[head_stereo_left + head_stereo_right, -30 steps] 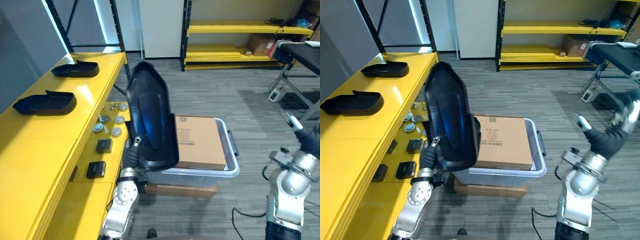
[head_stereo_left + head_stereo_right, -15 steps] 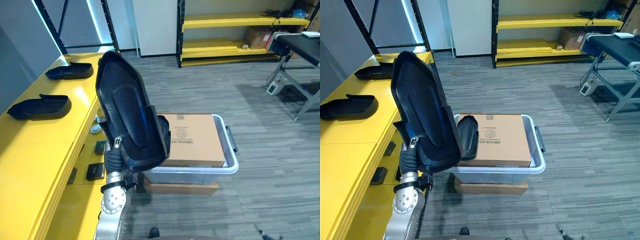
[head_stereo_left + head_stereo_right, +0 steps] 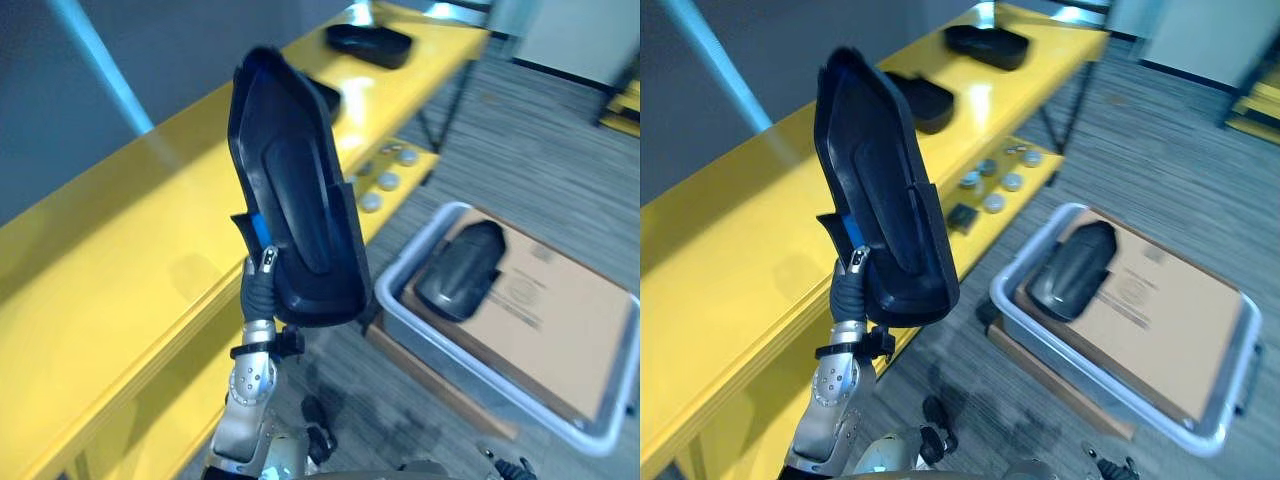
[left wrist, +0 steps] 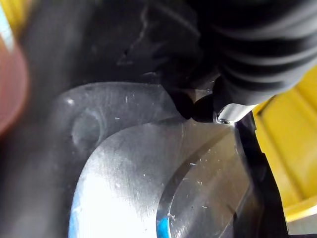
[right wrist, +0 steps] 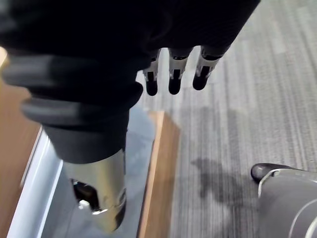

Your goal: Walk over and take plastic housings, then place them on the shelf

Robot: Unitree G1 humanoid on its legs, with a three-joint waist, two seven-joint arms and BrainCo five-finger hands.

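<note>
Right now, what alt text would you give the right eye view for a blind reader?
The left hand holds a black plastic housing upright by a long yellow shelf carrying two more housings. To the right, a grey bin holds a cardboard box with another housing on top.

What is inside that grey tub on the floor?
A cardboard box sits in the grey tub, with a dark plastic housing lying on top. Anything inside or beneath the box is covered. The left hand grips a second housing.
</note>
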